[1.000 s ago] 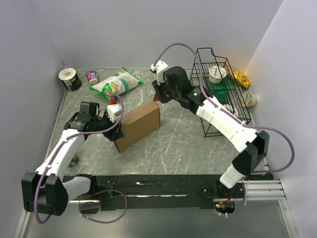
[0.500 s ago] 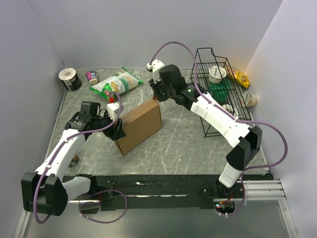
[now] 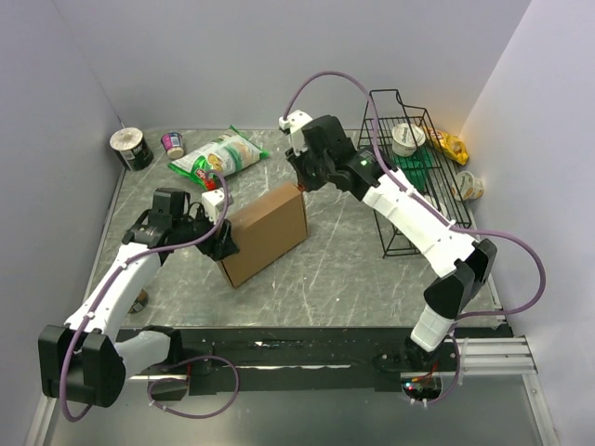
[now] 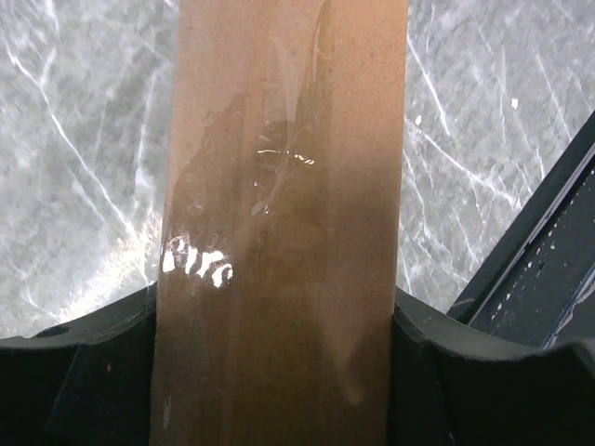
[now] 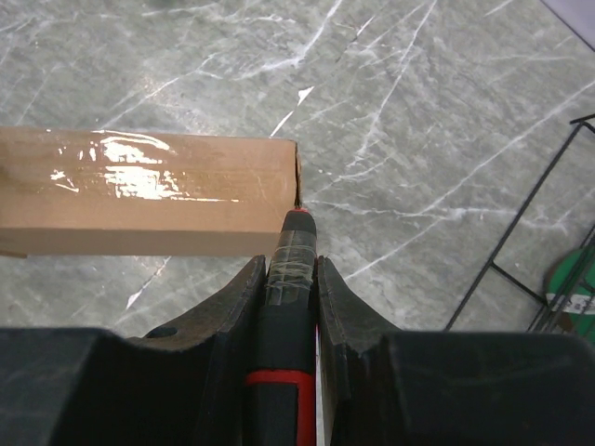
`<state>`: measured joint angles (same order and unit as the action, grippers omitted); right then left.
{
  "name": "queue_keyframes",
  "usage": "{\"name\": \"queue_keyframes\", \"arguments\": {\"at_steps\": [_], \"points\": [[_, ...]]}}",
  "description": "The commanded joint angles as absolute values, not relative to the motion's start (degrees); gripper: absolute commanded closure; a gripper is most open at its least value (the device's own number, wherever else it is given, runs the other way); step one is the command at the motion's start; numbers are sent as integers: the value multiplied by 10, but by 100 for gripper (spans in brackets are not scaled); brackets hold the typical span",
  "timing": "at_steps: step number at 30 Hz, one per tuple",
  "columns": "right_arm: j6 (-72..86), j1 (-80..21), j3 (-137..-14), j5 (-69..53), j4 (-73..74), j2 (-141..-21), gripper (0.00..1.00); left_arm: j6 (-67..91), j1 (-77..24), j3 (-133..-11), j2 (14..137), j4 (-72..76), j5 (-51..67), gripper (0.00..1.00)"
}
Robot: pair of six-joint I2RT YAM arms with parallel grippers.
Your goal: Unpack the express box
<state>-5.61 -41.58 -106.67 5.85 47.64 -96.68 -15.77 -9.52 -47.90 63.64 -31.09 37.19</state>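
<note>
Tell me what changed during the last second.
The express box slid slightly right, with the left gripper clamped on its end. The right gripper, holding the black-and-red tool, followed its far corner. Both grips, the snack bag and the wire rack stayed.

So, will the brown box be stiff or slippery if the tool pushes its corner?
Probably stiff: the express box shows straight edges while the left gripper clamps one end. Its glossy tape looks slippery, so the tool in the right gripper might skid. Held at one end, it may swivel.
</note>
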Motion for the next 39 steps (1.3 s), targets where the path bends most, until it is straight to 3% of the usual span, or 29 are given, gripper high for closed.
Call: {"name": "queue_keyframes", "arguments": {"at_steps": [1, 7, 12, 19, 24, 33, 39], "points": [[-69, -407, -1119, 86, 571, -962, 100, -127, -96, -510, 611, -256, 305, 73], [-50, -402, -1132, 103, 547, -943, 100, -132, -104, -497, 609, -240, 312, 73], [-14, -370, -1102, 79, 383, -899, 100, -143, -110, -478, 615, -231, 309, 71], [-2, -337, -1211, 76, 314, -906, 100, -150, -111, -457, 620, -224, 302, 70], [-9, -337, -1158, 67, 266, -877, 100, -153, -111, -461, 629, -217, 325, 68], [-179, -395, -1107, 38, 237, -957, 100, -147, -120, -535, 648, -224, 481, 69], [-254, -426, -1106, 17, 200, -962, 100, -167, -139, -553, 653, -252, 442, 70]]}}
